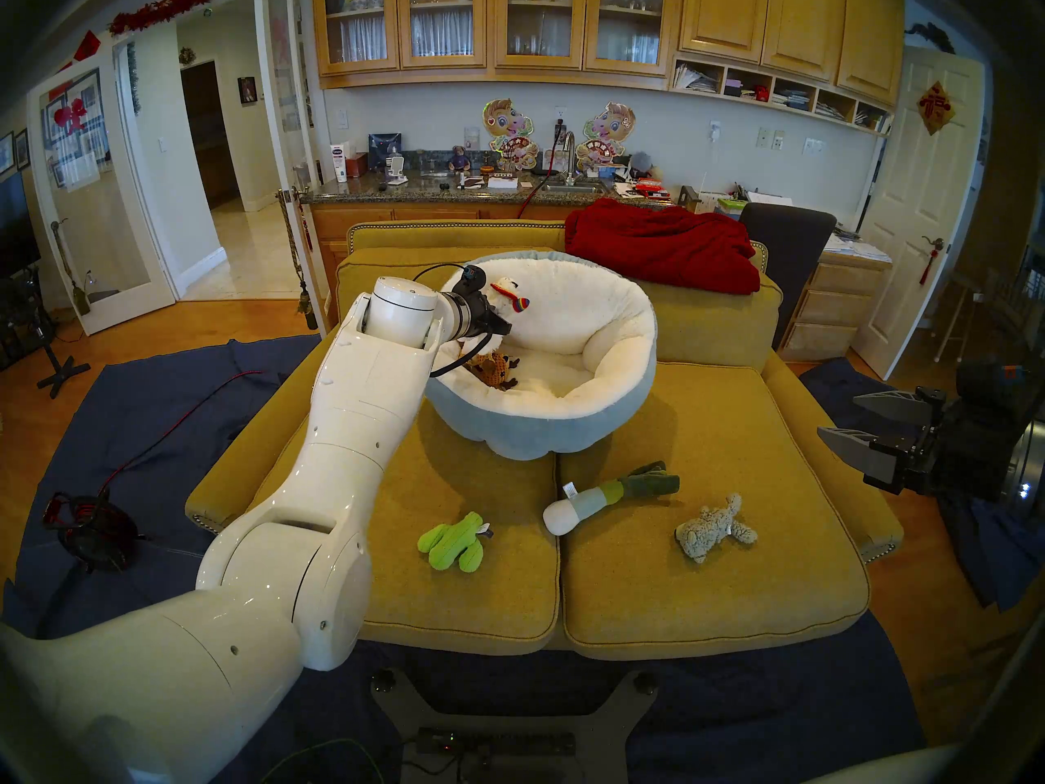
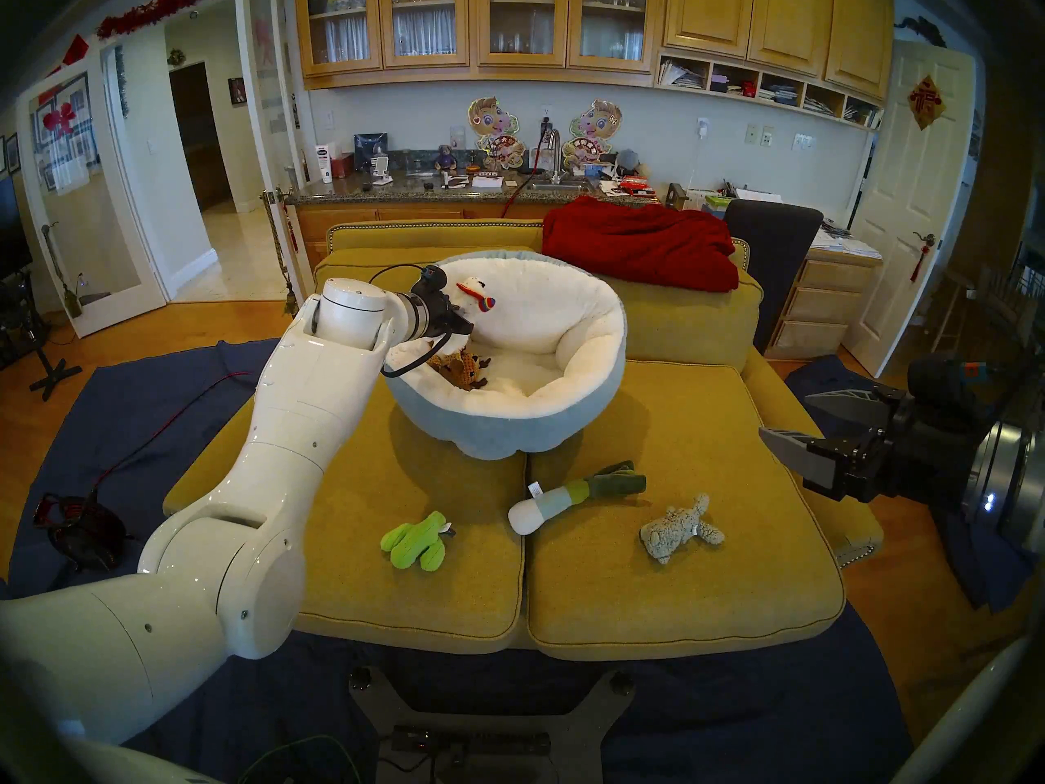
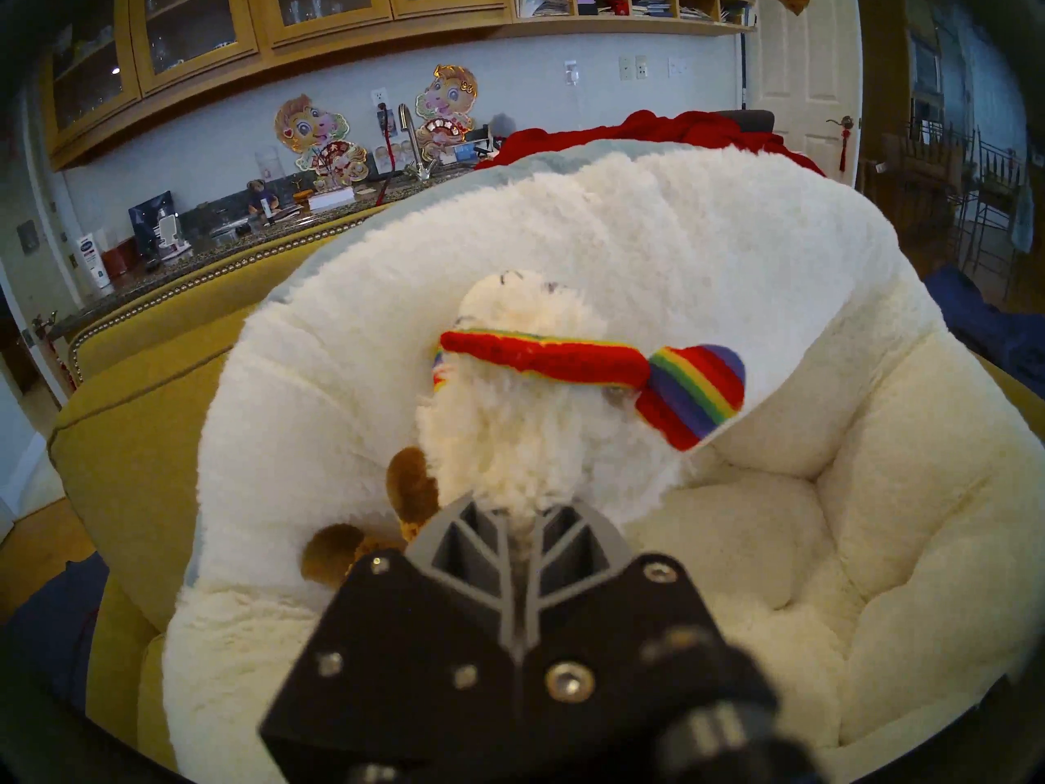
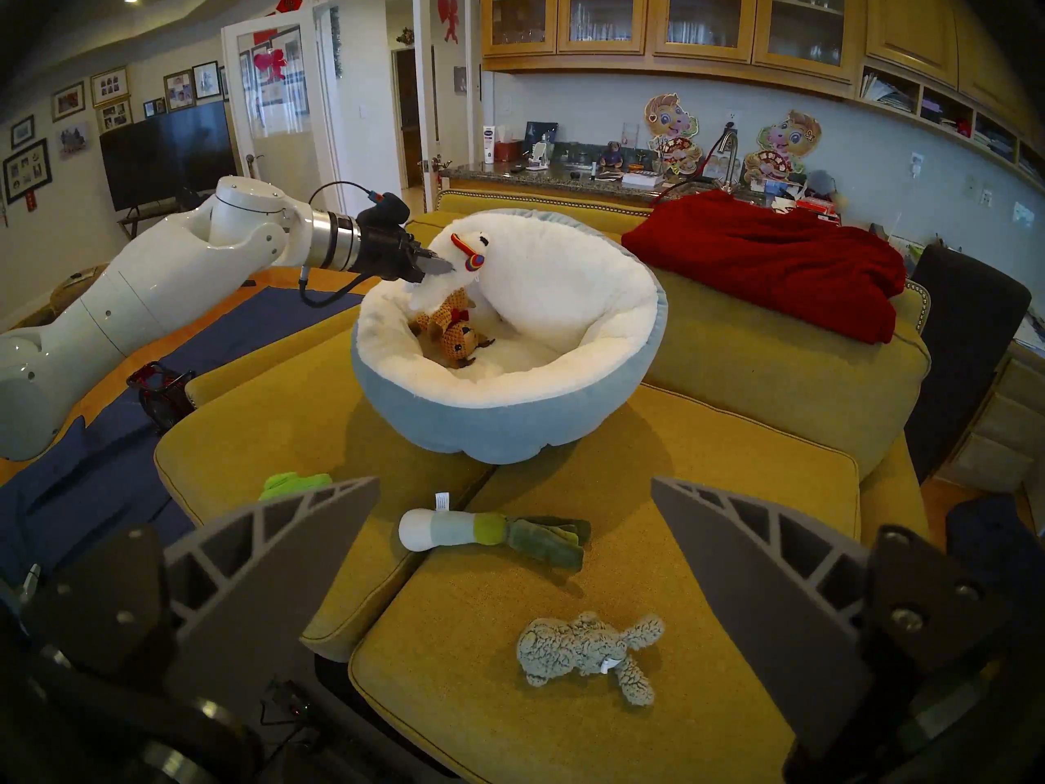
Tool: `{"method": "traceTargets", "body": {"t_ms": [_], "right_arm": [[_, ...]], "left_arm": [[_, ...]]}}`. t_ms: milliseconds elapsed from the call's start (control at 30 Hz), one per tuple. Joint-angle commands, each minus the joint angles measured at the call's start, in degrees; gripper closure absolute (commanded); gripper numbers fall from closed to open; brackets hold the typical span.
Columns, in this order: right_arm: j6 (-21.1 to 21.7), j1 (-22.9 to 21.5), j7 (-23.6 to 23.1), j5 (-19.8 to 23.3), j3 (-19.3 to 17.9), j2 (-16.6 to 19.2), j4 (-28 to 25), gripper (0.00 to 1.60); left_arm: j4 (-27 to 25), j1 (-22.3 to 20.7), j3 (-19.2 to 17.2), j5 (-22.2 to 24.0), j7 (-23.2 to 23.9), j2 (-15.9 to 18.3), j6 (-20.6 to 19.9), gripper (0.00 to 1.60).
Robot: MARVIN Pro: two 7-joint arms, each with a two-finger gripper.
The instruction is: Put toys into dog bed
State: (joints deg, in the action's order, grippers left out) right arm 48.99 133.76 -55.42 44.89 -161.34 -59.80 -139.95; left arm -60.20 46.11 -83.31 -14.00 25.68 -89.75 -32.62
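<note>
A: So, nearest on the mustard-yellow sofa cushions (image 1: 735, 585), what is lying there?

B: Three plush toys are lying along the near part: a lime-green cactus plush (image 1: 452, 541) on the left cushion, a white-and-green leek plush (image 1: 608, 497) just right of the seam, and a grey-beige fuzzy animal plush (image 1: 713, 528) further right, all apart from each other.

A: And the right gripper (image 1: 848, 423)?

B: It is hanging at the right edge, off the sofa, its grey fingers spread wide with nothing between them.

A: What is sitting beyond the toys?

B: A large round dog bed (image 1: 531, 432), pale blue-grey outside with cream fleece lining, is resting across both cushions. A brown-tan reindeer plush (image 1: 497, 370) is lying inside it, near the left wall.

A: And the left gripper (image 3: 517, 525)?

B: It is reaching over the bed's left rim, jaws clamped on a white lamb plush with a rainbow scarf (image 3: 537, 426), holding it above the reindeer.

A: Farthest back?

B: A big red blanket (image 1: 661, 245) is draped over the sofa back on the right.
</note>
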Motion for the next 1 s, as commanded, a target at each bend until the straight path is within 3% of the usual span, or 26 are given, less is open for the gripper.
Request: {"method": "traceTargets", "body": {"t_ms": [0, 600, 633, 667, 700, 733, 767, 967], "right_arm": [[-0.07, -0.17, 0.08, -0.05, -0.3, 0.07, 0.01, 0.0], [-0.1, -0.22, 0.1, -0.07, -0.25, 0.07, 0.01, 0.0], [-0.1, -0.22, 0.1, -0.07, -0.26, 0.07, 0.01, 0.0], [-0.1, -0.23, 0.1, -0.07, -0.27, 0.07, 0.01, 0.0], [-0.1, -0.23, 0.11, -0.08, -0.27, 0.08, 0.01, 0.0], [-0.1, -0.23, 0.11, -0.08, -0.28, 0.08, 0.01, 0.0], [-0.1, -0.24, 0.11, -0.08, -0.29, 0.08, 0.01, 0.0], [-0.11, -0.26, 0.12, -0.09, -0.35, 0.09, 0.02, 0.0]], "left_arm": [[1.17, -5.85, -0.61, 0.17, -0.32, -0.76, 1.38, 1.6], [9.19, -10.48, -1.69, 0.47, -0.77, -1.33, 2.01, 1.6], [10.4, -11.73, -1.73, 0.51, -0.68, -1.32, 1.82, 1.24], [10.36, -11.43, -1.87, 0.57, -0.7, -1.34, 2.01, 1.03], [11.51, -12.66, -1.91, 0.62, -0.6, -1.37, 1.83, 0.44], [11.18, -12.11, -2.01, 0.66, -0.66, -1.42, 2.09, 0.14], [11.58, -12.44, -2.11, 0.75, -0.63, -1.48, 2.12, 0.0], [12.5, -14.32, -2.78, 1.45, -0.25, -2.08, 2.24, 0.0]]}}
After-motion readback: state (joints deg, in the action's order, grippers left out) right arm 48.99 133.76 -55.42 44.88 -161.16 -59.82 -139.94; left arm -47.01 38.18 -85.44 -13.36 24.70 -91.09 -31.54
